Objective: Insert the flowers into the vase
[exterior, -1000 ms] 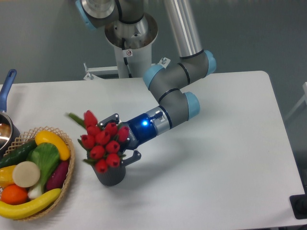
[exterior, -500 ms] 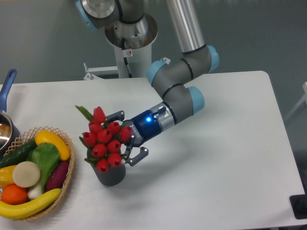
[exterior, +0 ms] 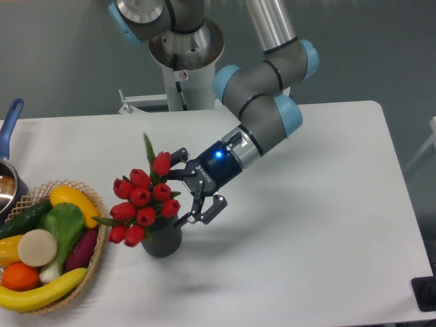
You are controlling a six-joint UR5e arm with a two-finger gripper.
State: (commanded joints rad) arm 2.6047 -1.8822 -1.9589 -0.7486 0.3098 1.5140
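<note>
Gripper (exterior: 193, 188) fingers are spread wide and grasp nothing; the tool sits just right of the flowers (exterior: 141, 204), whose stems stand in the vase (exterior: 162, 240) near the wicker basket (exterior: 97, 255). I judge the insertion done and the release step in hand. I would next retract up and right, clear of the blooms, so the vase does not tip.

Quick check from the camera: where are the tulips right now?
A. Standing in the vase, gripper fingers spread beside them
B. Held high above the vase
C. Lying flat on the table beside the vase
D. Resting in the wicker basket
A: the flowers stand with their stems in the vase, and the gripper sits beside them with its fingers spread apart.
</note>
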